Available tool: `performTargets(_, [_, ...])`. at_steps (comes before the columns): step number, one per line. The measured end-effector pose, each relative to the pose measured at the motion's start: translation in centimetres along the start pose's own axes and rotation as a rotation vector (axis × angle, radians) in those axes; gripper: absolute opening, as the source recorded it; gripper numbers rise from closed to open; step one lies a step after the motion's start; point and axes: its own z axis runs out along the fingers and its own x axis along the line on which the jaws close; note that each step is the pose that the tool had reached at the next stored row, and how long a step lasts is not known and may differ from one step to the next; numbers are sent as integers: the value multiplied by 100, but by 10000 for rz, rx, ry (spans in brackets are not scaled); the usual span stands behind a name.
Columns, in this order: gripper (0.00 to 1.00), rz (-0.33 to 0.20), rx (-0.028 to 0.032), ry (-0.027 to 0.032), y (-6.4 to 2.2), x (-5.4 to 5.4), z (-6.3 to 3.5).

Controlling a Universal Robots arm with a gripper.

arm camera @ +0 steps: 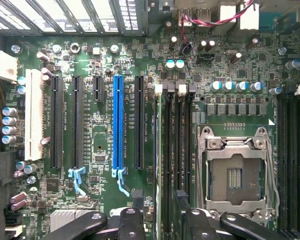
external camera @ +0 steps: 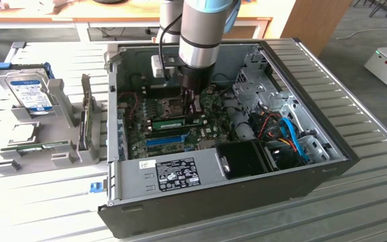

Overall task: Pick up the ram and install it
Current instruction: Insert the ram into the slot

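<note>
Hangs low inside the case (external camera: 247,199), jaws wide apart, fingers (arm camera: 136,199) just beside the ram (external camera: 170,122) on the motherboard (external camera: 138,147).

An open desktop computer case (external camera: 247,204) lies below me on a slatted grey table (external camera: 375,201). Its green motherboard (arm camera: 100,135) carries a bright blue expansion slot (arm camera: 118,125) between black slots, a white slot (arm camera: 34,117) near one edge, and a CPU socket (arm camera: 235,175) inside a metal frame. In the exterior view I see a black panel (external camera: 244,159) just beside a labelled grey metal cover (external camera: 173,174), with blue cables (external camera: 291,133) near them. Off to the exterior view's left of the case, a hard drive (external camera: 32,93) stands in a grey holder (external camera: 59,98).
</note>
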Motion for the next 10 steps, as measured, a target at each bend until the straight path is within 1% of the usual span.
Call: performTargets(10, [37,-1,1,1,3,0,-157])
